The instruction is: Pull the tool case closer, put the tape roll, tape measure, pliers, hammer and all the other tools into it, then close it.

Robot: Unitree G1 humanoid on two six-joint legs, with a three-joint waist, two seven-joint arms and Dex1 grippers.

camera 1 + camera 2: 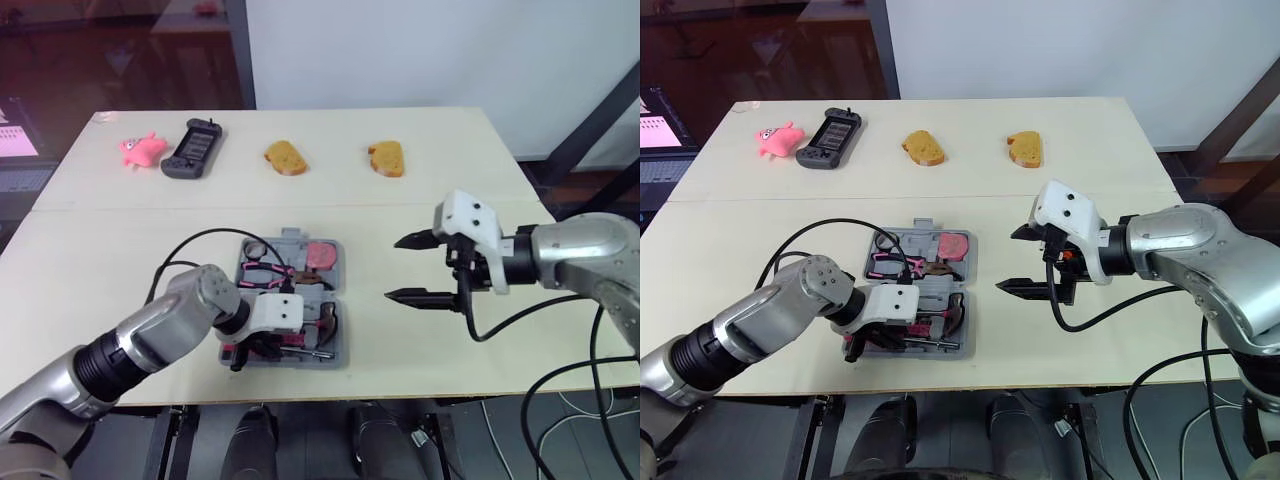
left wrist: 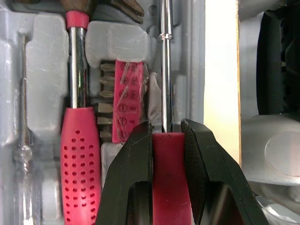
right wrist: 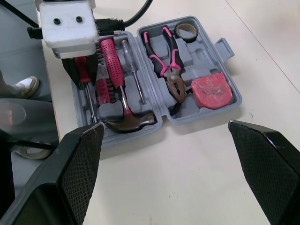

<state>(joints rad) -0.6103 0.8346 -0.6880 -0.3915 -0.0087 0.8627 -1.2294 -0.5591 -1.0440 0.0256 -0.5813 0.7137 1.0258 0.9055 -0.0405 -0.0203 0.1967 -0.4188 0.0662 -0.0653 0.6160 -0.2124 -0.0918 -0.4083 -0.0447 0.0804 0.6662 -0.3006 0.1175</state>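
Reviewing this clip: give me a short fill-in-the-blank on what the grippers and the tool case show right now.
1. The left gripper is shut on the red handle of a ____.
2. The right gripper hovers beside the tool case with its fingers ____.
3. The pliers share their half of the case with the tape roll and the ____.
Missing words: screwdriver; open; tape measure.

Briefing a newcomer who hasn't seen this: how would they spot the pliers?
On the pale table lies an open grey tool case; look in its half farther from the robot. The pliers lie there beside the tape roll and red tape measure, the only tool with two curved black-and-pink handles.
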